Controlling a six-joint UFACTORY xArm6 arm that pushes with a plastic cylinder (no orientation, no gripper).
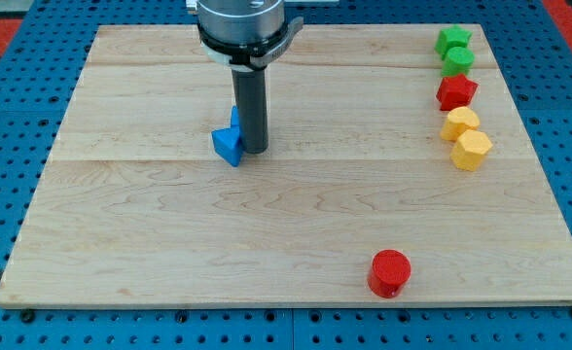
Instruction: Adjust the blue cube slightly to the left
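Note:
A blue block [228,144] lies on the wooden board [169,224] left of centre, in the upper half. Its shape is partly hidden by the rod, so I cannot confirm it is a cube; a second blue piece shows just behind the rod. My tip [254,149] is down on the board right beside the blue block, touching its right side.
Along the right edge runs a column of blocks: a green star [452,40], a green block [457,61], a red block [456,92], a yellow block [460,122] and a yellow hexagon [472,150]. A red cylinder [390,271] stands near the bottom edge, right of centre.

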